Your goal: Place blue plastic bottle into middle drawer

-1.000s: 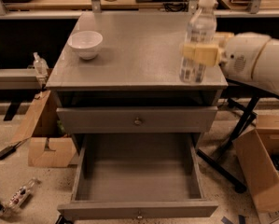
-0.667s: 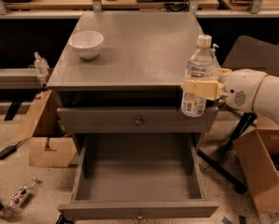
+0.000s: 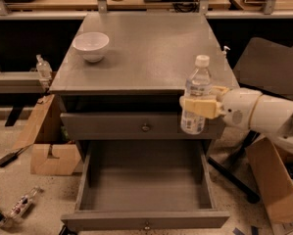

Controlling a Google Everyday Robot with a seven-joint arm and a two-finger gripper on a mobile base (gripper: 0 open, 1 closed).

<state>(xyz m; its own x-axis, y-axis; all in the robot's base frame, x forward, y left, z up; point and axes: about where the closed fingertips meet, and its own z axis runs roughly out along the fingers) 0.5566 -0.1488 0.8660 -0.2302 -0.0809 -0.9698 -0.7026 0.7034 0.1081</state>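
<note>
Your gripper (image 3: 200, 106) comes in from the right of the view, fingers clamped round the midsection of the blue plastic bottle (image 3: 198, 82), at label height. Grip looks firm and centred, w/ cap above the fingers and base below.

The bottle is upright, long axis vertical, cap up, clear of the cabinet top (image 3: 146, 58). It hangs just off the front right corner. Its base shows in front of the right end of the upper drawer (image 3: 116, 126), so it's already past the front edge and not resting on anything.

The middle drawer (image 3: 146, 220) is pulled out and open, directly below and a bit to view-left of the bottle. The bottle sits roughly over the drawer's right wall, near the back, not over the centre.

So the move, IMO, is mostly straight down plus a small shift left and toward the drawer front. Watch the base vs. that right wall on the descent. The white bowl (image 3: 91, 45) is well apart, no issue.
</note>
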